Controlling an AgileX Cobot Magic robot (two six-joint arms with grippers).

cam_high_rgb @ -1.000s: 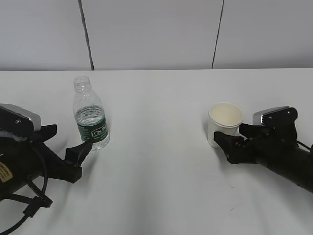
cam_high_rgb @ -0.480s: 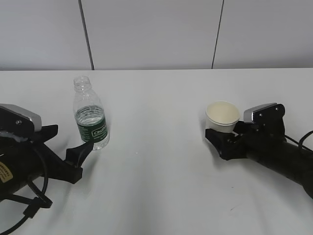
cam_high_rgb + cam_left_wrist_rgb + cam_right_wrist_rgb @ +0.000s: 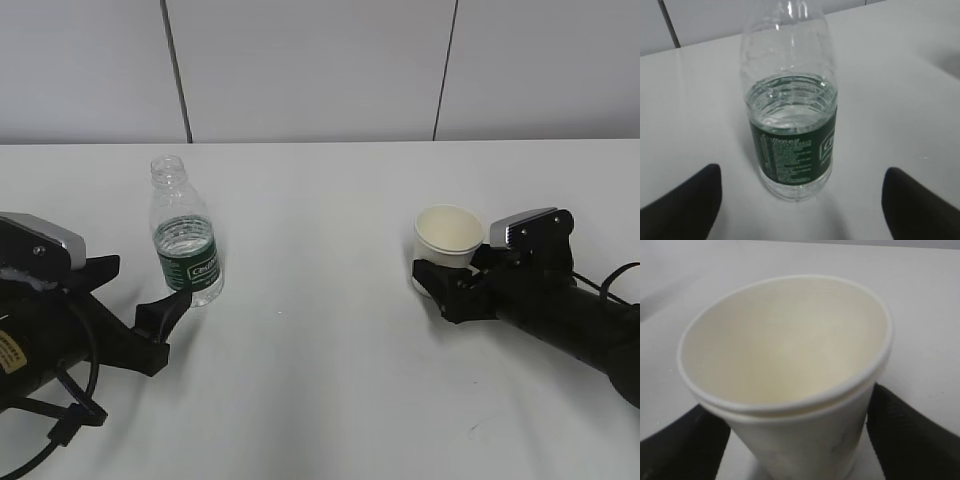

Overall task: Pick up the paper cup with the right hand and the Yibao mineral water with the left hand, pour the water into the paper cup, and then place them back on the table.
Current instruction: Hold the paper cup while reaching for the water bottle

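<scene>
The white table [image 3: 330, 380] carries everything; the left hand [image 3: 135, 305] gapes open just short of the upright Yibao mineral water [image 3: 186, 235]; the right hand [image 3: 455, 285] brackets the paper cup [image 3: 447, 245], fingers flanking its sides, grip uncertain.

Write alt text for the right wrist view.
An empty white paper cup fills the frame, seen from close above and tilted, its cream inside showing. Two black fingers sit low on either side of it, with the white table behind.
</scene>
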